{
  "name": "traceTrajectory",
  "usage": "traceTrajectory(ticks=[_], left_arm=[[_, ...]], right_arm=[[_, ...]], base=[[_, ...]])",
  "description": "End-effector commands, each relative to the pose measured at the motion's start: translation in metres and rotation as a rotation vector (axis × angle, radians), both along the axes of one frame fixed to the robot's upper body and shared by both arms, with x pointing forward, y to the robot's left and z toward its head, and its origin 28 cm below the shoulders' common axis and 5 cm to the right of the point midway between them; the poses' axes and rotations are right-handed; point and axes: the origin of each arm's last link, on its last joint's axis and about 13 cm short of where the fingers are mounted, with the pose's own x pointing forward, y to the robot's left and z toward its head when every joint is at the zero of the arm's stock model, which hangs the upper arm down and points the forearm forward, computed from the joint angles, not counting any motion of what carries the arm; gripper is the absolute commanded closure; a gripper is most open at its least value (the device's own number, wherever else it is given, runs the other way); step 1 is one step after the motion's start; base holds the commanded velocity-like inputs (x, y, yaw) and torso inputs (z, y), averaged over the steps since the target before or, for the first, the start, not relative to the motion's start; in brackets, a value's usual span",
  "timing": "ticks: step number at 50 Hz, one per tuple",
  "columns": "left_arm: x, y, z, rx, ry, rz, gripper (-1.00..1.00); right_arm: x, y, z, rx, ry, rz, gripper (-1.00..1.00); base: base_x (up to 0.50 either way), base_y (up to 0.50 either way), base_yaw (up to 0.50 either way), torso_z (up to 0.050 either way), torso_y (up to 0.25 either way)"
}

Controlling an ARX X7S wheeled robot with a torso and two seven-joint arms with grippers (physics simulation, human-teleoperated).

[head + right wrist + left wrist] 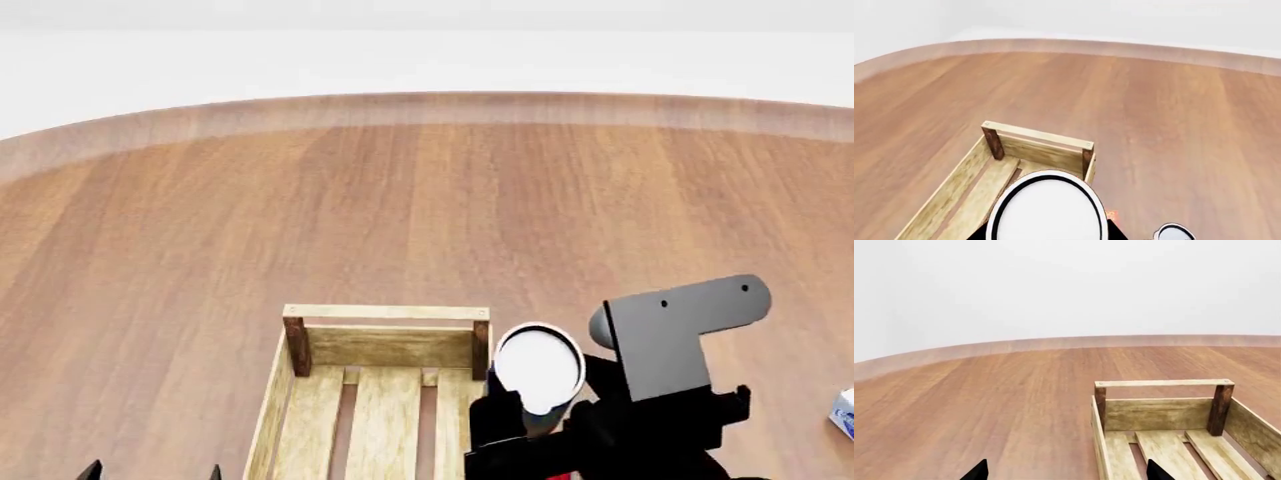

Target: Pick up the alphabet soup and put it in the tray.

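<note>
The alphabet soup can shows only its whitish round top (541, 368); its label is hidden. My right gripper (531, 425) is shut on it and holds it up by the right side wall of the tray (387, 313), near the tray's far end. In the right wrist view the can top (1047, 210) fills the space between the dark jaws of the right gripper (1047, 236), with the tray (1037, 135) below and beyond it. My left gripper (1067, 472) is open and empty, low by the tray's left wall (1164, 383); its tips show in the head view (150, 472).
A second round can top (1173, 232) with a dark rim sits on the wooden table to the right of the held can. A blue-and-white object (843, 412) shows at the head view's right edge. The round table's far rim (427, 105) meets a white wall.
</note>
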Motion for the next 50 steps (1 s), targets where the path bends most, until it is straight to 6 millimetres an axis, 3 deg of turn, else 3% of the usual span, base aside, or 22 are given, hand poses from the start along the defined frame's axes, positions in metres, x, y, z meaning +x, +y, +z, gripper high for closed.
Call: traceTrajectory(ticks=[1,25,42,50], left_arm=[[0.000,0.000,0.001,-0.002,-0.004,0.001,-1.00],[0.000,0.000,0.001,-0.013,-0.001,0.000,-1.00],[-0.001,0.001,0.002,-0.014,-0.004,-0.001,-1.00],[-0.001,0.001,0.002,-0.015,-0.006,-0.002,-1.00]], right_arm=[[0.025,0.021,-0.002,-0.007,0.007,0.103,1.00],[0.075,0.054,-0.031,-0.015,0.137,0.228,1.00],[0.089,0.061,-0.037,-0.003,0.128,0.199,1.00],[0.084,0.066,-0.037,-0.014,0.103,0.187,1.00]], base=[[0.00,0.00,0.00,0.000,0.000],[0.00,0.00,0.00,0.000,0.001],[0.00,0.00,0.00,0.000,0.001],[0.00,0.00,0.00,0.000,0.000]])
